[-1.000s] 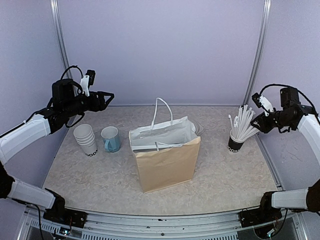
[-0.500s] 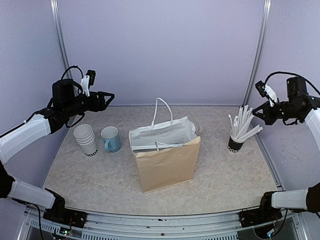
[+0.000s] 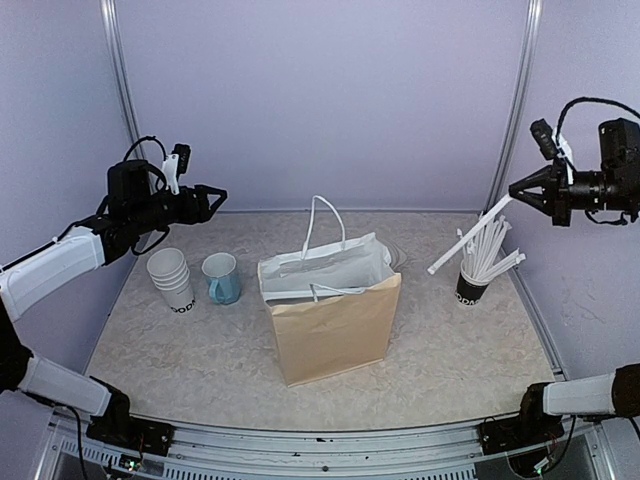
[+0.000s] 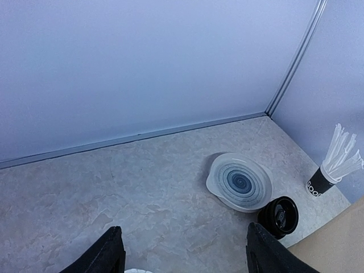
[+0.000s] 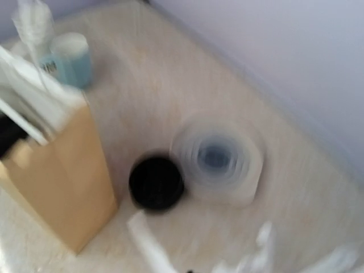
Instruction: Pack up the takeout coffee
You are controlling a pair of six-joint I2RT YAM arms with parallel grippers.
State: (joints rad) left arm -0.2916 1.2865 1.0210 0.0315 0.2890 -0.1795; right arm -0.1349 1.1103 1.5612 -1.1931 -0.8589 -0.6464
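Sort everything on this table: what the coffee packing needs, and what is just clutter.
Job: black-lidded takeout coffee cup; brown paper bag with white handles; probably the white straw held in the right gripper.
Lying about: stack of white paper cups; light-blue ceramic mug; blue-swirled ceramic plate; black cup of straws.

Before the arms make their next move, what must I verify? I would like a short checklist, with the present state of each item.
1. The bag is upright with its mouth open: ok.
2. The coffee cup is closed: ok, the black lid is on. Whether it is pressed fully down: cannot tell.
3. The coffee cup is inside the bag: ok. A stack of black lids stands on the table beside the plate, behind the bag.
4. The left jaws are free: ok, open and empty.
5. The right jaws are free: not ok, shut on a straw above the cup of straws.
6. The right wrist view is usable: not ok, blurred.
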